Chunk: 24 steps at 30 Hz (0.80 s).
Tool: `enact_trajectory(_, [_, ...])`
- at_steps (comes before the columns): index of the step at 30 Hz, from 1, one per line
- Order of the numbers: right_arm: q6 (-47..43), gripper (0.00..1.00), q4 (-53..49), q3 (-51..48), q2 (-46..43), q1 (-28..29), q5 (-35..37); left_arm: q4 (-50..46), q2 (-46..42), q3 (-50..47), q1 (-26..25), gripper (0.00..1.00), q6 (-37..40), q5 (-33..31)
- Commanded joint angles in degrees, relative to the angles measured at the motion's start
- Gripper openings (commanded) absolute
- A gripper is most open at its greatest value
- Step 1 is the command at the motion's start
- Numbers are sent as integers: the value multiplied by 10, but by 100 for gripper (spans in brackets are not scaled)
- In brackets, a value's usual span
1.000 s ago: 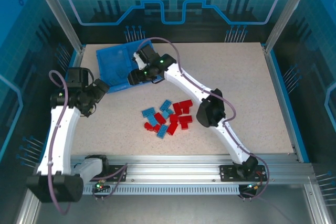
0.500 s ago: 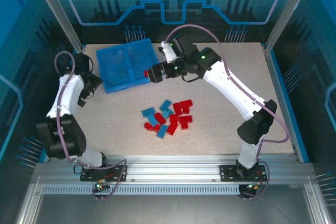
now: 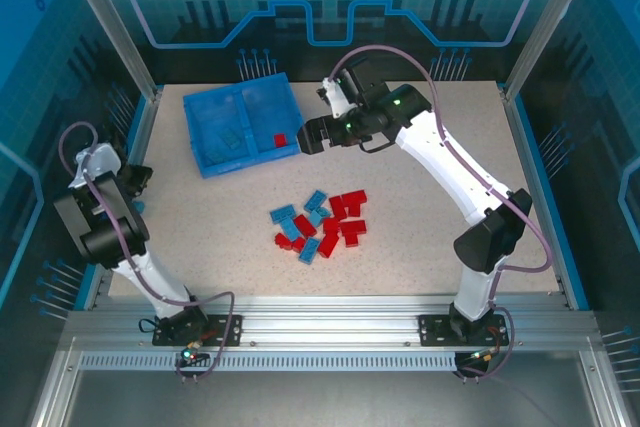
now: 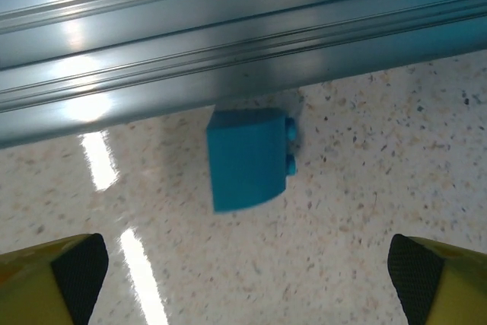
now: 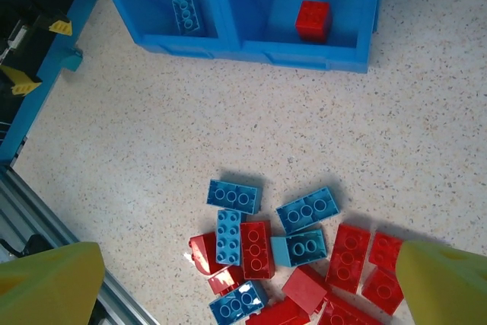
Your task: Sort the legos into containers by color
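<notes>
The legos (image 3: 320, 225) lie in a mixed red and light-blue pile mid-table, also in the right wrist view (image 5: 304, 264). The containers are the two halves of a blue tray (image 3: 192, 132). Its left compartment holds a blue brick (image 5: 186, 13) and its right one a red brick (image 5: 313, 19). My right gripper (image 3: 305, 137) hovers just right of the tray, open and empty (image 5: 247, 279). My left gripper (image 3: 135, 192) is open at the table's left edge, over a lone blue brick (image 4: 247, 157) beside the aluminium rail. The brick is clear of both fingertips (image 4: 72, 279).
An aluminium frame rail (image 4: 228, 36) runs along the table's left edge right behind the lone brick. Bare speckled tabletop (image 5: 190, 135) lies between tray and pile. The tray's front wall (image 5: 304, 57) faces the pile.
The right gripper opened over the tray, left a red brick in the right compartment and drew back to the right. The left arm swung away from the tray to the table's left edge.
</notes>
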Motion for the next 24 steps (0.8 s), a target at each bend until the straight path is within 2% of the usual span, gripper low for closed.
enact_trajectory(1, [10,100,-30,16,0,2,-4,27,25,22,9,94,31,48])
enact_trajectory(4, [9,100,-41,22,1,1,2,54,42,25,21,84,42,57])
enact_trajectory(16, [5,100,-61,34,5,-3,16,66,92,26,47,59,79,84])
enact_trajectory(20, [3,100,-68,52,17,-6,11,77,84,5,47,44,76,96])
enact_trajectory(24, [1,100,-71,67,23,-7,10,84,62,-18,47,42,77,104])
